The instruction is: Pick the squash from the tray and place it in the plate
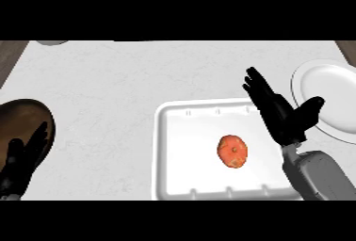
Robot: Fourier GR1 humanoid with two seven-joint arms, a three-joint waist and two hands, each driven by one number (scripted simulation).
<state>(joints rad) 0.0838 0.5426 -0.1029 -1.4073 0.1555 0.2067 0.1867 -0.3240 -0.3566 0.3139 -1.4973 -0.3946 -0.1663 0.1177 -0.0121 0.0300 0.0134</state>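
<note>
An orange squash [234, 151] lies in the middle of a white tray [182, 155] at the centre of the counter. A white plate [334, 96] sits at the right edge, partly cut off by the view. My right hand [280, 113] hovers over the tray's right rim, between squash and plate, open with straight fingers pointing away and the thumb spread toward the plate. It holds nothing and is apart from the squash. My left hand [22, 157] rests open at the lower left, fingers up.
A dark brown round bowl or board [28, 117] lies at the left edge, partly behind my left hand. A grey object [52, 43] peeks in at the top left. Wooden strips show at the counter's far corners.
</note>
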